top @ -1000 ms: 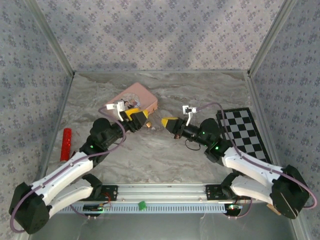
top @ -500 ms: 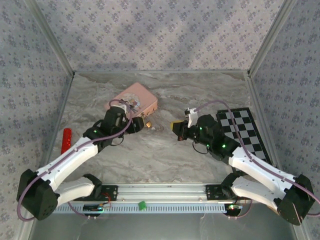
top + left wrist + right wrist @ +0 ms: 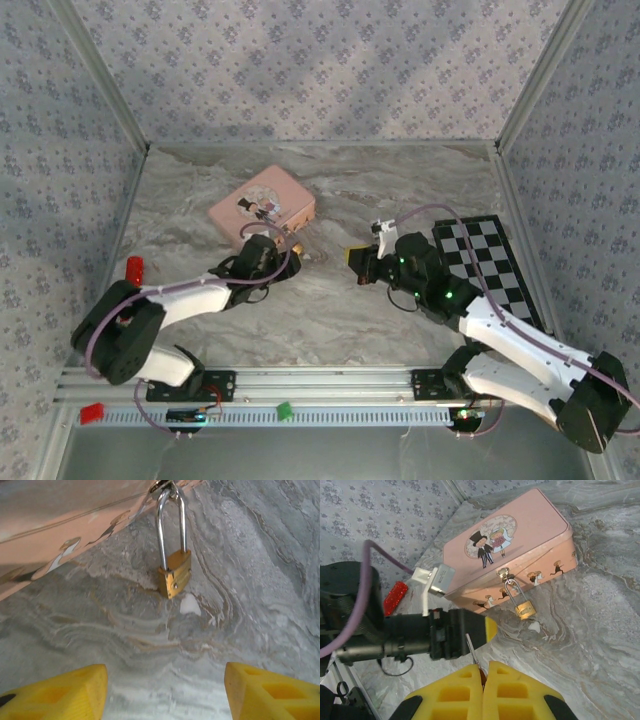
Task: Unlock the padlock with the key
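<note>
The padlock [image 3: 175,577] hangs from the hasp [image 3: 503,573] on the front wall of the pink tin [image 3: 532,522], near the tin's 4 o'clock corner in the top view. In the left wrist view its long axis runs nearly from 12 to 6 o'clock. The shackle [image 3: 170,527] points to 12 and is hooked into the hasp. The brass body points to 6, tipped slightly toward 5, over the marbled table [image 3: 260,605]; whether it touches the table cannot be told. The left gripper [image 3: 165,685] sits at the padlock's 6 o'clock, apart from it, with its yellow fingers spread wide. The right gripper [image 3: 484,672] has its fingers pressed together, pinching the key [image 3: 471,651], whose thin blade sticks out toward 11 o'clock. In that view the padlock lies at the gripper's 1 o'clock, well apart.
</note>
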